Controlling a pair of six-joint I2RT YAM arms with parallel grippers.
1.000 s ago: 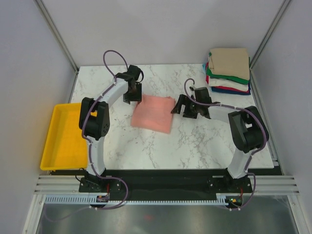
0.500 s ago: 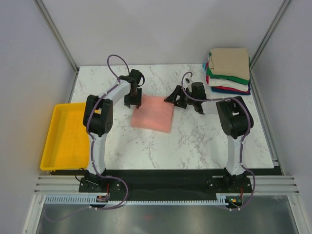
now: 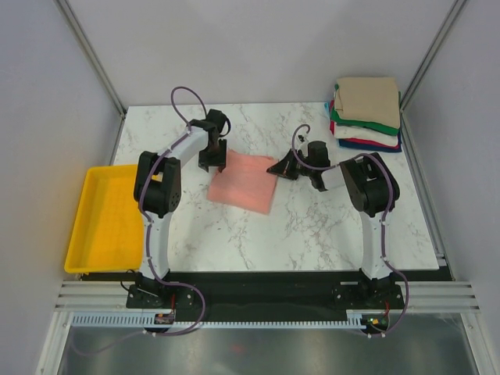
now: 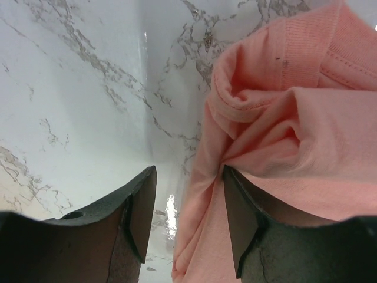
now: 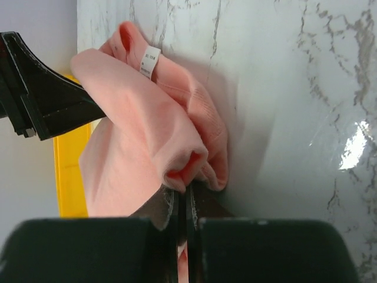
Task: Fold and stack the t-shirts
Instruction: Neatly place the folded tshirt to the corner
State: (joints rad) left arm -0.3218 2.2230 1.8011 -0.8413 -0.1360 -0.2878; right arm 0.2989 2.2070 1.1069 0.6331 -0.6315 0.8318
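Right gripper (image 5: 185,197) pinches the stack-side edge of the limp, light salmon-pink t-shirt (image 3: 244,181) left of the folded stack (image 3: 366,113), left gripper (image 4: 188,177) gaping around the opposite edge; best held by corners, since it would likely sag.

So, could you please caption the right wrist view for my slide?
Right gripper shut on a fold of the salmon-pink cloth t-shirt.

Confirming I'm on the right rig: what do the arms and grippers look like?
Both the left arm and right arm have white links, black joints and looping purple cables. The left gripper has matte black wedge-shaped fingers; the right gripper is black too.
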